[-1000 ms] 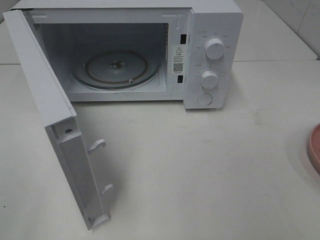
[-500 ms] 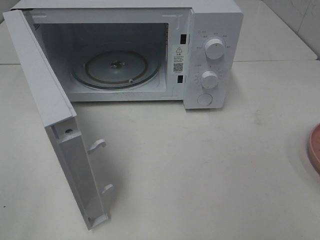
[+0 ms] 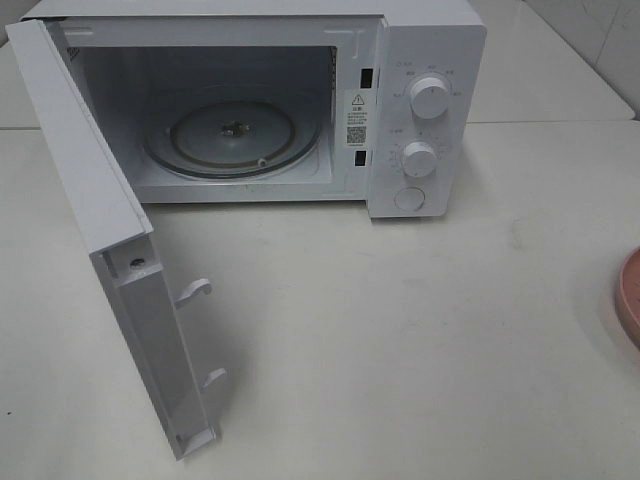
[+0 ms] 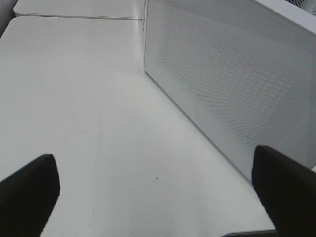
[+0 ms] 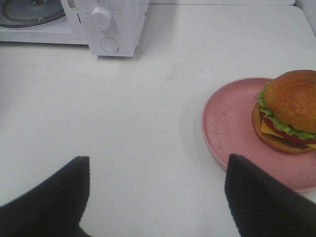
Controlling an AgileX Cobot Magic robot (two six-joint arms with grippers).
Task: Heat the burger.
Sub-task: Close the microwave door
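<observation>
White and smooth, the surface (image 3: 420,330) held a white microwave (image 3: 420,60) near its back edge. The microwave door (image 3: 90,200) was swung wide open toward the front. Inside sat a round glass turntable (image 3: 232,137) with nothing on it. Two round knobs (image 3: 429,98) were on the front panel, one above the other, and a round button (image 3: 410,198) was below them.

From the high camera, only a thin slice of the pink plate (image 3: 630,295) showed at the right edge of the surface, well apart from the microwave.

The right wrist camera showed much more of it. The burger (image 5: 289,111) sat on the pink plate, toward one side of it. It had a shiny brown bun, green lettuce, and red and yellow bits in the middle. The right gripper (image 5: 155,197) hung over the bare surface beside the plate. Its black fingers (image 5: 49,197) were spread wide apart and held nothing. They did not touch the plate or the burger.

The left gripper (image 4: 158,190) was next to the outer side of the open door, where tiny dots covered the panel. Its dark fingers (image 4: 27,192) were also spread wide and held nothing.
</observation>
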